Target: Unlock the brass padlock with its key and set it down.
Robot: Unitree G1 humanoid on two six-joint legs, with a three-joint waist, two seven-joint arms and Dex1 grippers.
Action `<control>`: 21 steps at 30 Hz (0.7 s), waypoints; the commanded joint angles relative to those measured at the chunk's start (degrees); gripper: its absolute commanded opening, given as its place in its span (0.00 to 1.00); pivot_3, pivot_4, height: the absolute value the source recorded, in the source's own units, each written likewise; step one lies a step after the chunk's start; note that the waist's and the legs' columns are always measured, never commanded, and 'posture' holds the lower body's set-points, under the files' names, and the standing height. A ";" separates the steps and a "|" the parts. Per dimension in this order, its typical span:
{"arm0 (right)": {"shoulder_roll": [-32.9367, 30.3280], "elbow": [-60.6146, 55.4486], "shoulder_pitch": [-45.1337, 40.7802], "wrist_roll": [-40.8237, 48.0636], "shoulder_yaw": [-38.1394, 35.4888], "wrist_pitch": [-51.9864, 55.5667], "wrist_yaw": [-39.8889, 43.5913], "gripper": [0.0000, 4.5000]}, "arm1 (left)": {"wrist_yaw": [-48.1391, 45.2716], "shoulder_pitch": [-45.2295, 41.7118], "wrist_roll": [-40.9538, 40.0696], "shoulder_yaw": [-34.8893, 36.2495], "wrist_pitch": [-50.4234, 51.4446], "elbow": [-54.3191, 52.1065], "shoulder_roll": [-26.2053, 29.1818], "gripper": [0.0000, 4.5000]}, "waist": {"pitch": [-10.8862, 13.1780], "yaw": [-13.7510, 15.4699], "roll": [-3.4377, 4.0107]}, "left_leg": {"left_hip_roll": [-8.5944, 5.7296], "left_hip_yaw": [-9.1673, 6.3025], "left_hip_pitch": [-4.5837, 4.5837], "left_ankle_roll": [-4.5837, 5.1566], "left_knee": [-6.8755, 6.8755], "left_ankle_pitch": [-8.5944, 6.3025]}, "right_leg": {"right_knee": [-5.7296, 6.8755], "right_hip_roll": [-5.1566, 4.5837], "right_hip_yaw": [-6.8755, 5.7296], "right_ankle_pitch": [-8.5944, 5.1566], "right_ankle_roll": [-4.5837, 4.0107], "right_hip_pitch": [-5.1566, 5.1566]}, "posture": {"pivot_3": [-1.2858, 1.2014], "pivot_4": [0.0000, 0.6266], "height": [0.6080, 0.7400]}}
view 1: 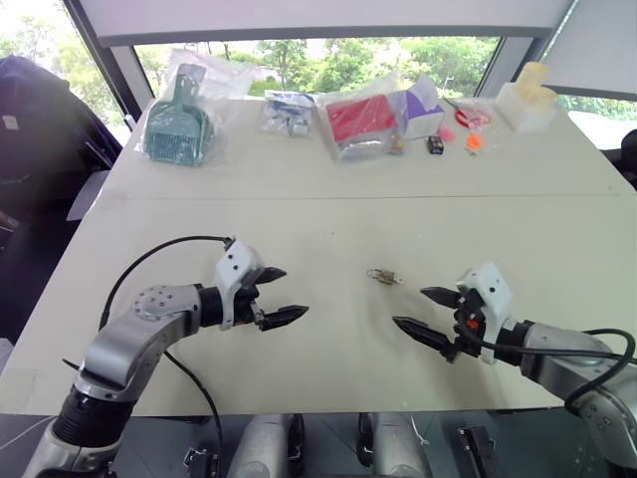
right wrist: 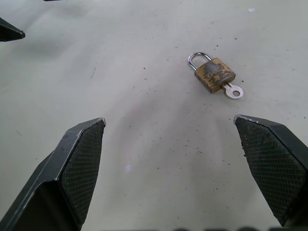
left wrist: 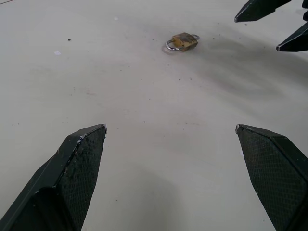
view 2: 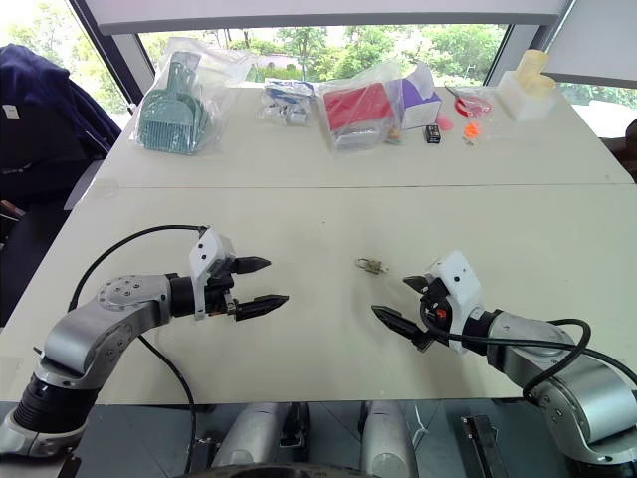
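Along the table's [view 1: 299, 214] far edge: a bagged green scoop [view 1: 177, 127] far left, red box [view 1: 360, 119], purple box [view 1: 423, 108], cream block [view 1: 528, 98] far right

- The brass padlock [view 2: 372, 265] lies flat on the pale table [view 2: 328, 214], with nothing touching it.
- The left gripper [view 2: 260, 284] hovers well to the padlock's left, fingers spread.
- The right gripper [view 2: 400, 302] sits nearer, just right of the padlock, fingers apart.
- Bagged items [view 2: 358, 110] lie far beyond the padlock.

The pale table [view 1: 299, 339] carries the brass padlock [right wrist: 214, 74] lying flat mid-table, the key [right wrist: 234, 91] in its base; bagged items [view 1: 360, 121] line the far edge.
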 commanded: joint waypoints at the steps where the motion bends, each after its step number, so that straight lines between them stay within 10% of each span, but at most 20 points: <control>1: -0.10 -1.38 0.25 -0.18 -0.22 -1.46 0.45 0.99 | -0.60 -0.53 0.58 -0.04 -1.56 -0.87 0.72 1.00 | 0.00 0.00 0.00 | 0.00 0.00 0.00 0.00 0.00 0.00 | 0.00 0.00 0.00 0.00 0.00 0.00 | 0.52 0.24 0.96; 15: -2.84 -3.37 4.81 -1.49 -6.51 -1.26 -0.35 0.99 | -21.30 -27.86 10.26 -12.83 -16.32 23.47 0.48 1.00 | 0.00 1.65 -0.01 | -0.05 0.04 -0.03 -0.04 0.01 0.04 | -0.06 0.00 -0.02 0.01 -0.01 0.01 | 0.52 0.24 0.96; 21: -0.85 -4.99 5.83 0.96 -10.65 -0.03 -2.88 0.99 | -32.81 -46.48 19.47 -22.39 -35.12 54.48 -17.10 1.00 | 0.06 2.08 -0.11 | -0.07 0.06 -0.09 0.27 0.16 0.07 | -0.10 0.00 -0.03 0.01 0.00 0.10 | 0.52 0.24 0.96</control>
